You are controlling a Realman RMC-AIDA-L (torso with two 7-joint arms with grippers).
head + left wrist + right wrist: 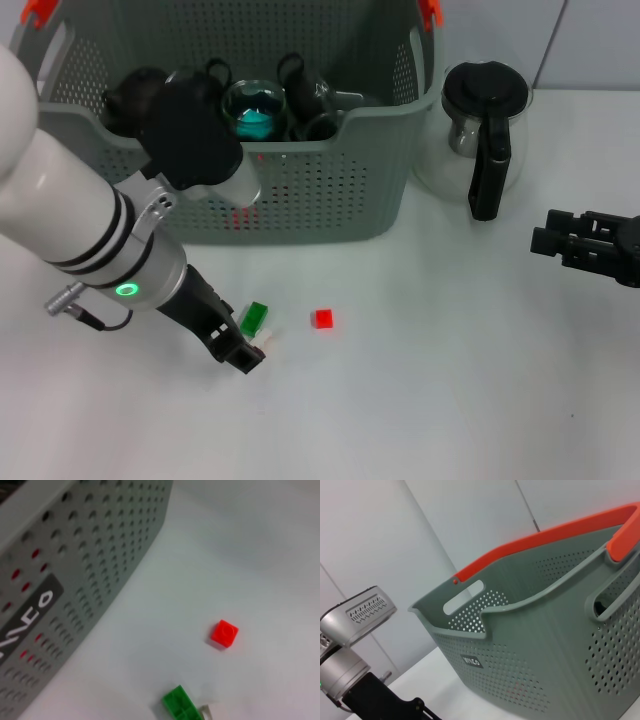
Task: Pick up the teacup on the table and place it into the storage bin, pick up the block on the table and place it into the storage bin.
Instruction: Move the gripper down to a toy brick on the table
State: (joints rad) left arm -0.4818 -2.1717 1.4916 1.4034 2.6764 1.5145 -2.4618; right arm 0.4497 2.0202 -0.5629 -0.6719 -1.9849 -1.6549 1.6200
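My left gripper sits low on the white table, in the lower left of the head view, at the end of my white and black forearm. Its black fingers point toward the lower centre of the frame, and I cannot tell whether they are spread or pressed together. Just beside the fingertips, touching or nearly touching them, lies a green block, with a small white block right against it. A red block rests a little further right, apart from both and near the frame's centre.

In my left wrist view the red block sits right of centre, the green block at the bottom edge, and a sliver of the white block beside it.

The storage bin, a grey-green perforated basket with orange clips, fills the upper left and centre of the head view, behind the blocks. Inside it, near the top centre, is a glass teacup with teal contents, among several dark items I cannot identify.

A glass coffee pot with a black handle stands just right of the bin, in the upper right.

My right gripper hovers idle at the right edge, its fingers partly open with nothing between them.
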